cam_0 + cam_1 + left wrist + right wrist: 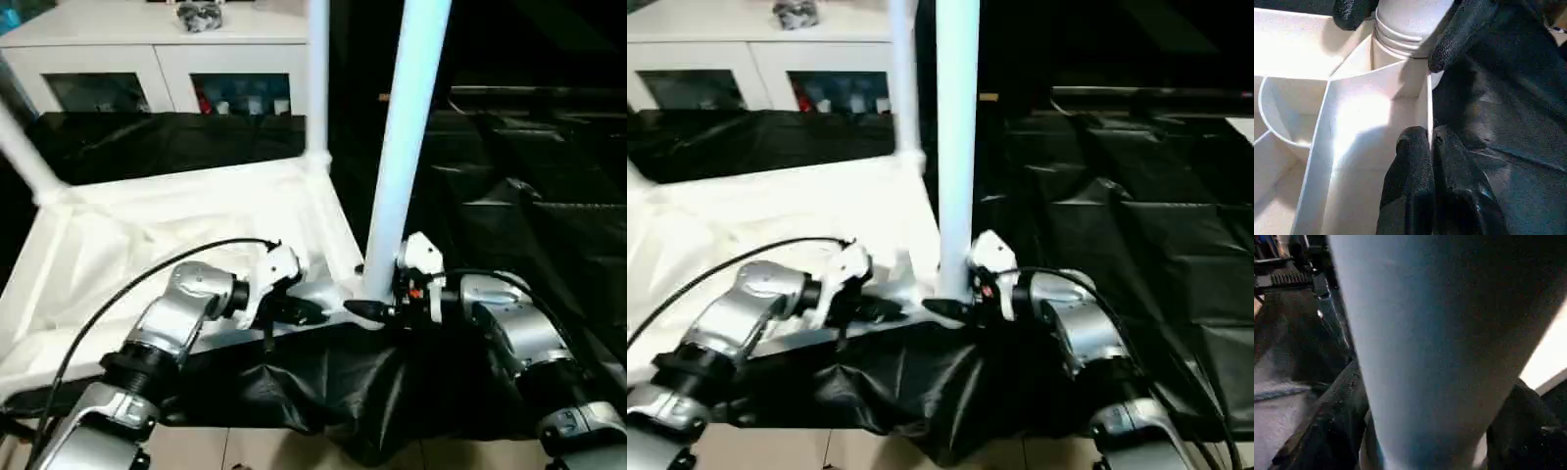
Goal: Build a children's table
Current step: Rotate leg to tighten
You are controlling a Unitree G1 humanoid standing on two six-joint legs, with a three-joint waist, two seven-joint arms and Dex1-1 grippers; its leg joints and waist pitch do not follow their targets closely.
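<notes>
The white tabletop lies upside down, ribbed underside up, on a black sheet. One white leg stands in the near right corner socket. My right gripper is closed around this leg's base, with black fingertips pressing on both sides just above the threaded collar. My left gripper is shut on the thin rim wall of the tabletop right beside that socket. A second leg stands upright in the far right corner. A third leg leans at the far left.
A white cabinet with glass doors stands behind the tabletop, a grey object on top of it. Black sheeting covers the surface to the right and hangs over the front edge. A black cable loops over my left forearm.
</notes>
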